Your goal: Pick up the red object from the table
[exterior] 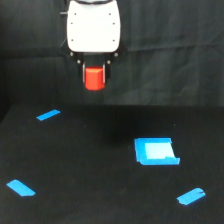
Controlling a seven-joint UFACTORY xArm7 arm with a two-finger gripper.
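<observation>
The arm's white head hangs above the table (75, 165), and its jaws (94, 75) are closed on the red object (94, 79), which sits between them clear of the surface. Well below the jaws, toward the exterior view's right, lies a blue square piece (156, 151).

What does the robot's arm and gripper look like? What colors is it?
The end of the arm is a smooth white rounded box with small dark screw dots on its face. Below it sits a black band, and the gripper has short dark fingers. No cables or markings show.
</observation>
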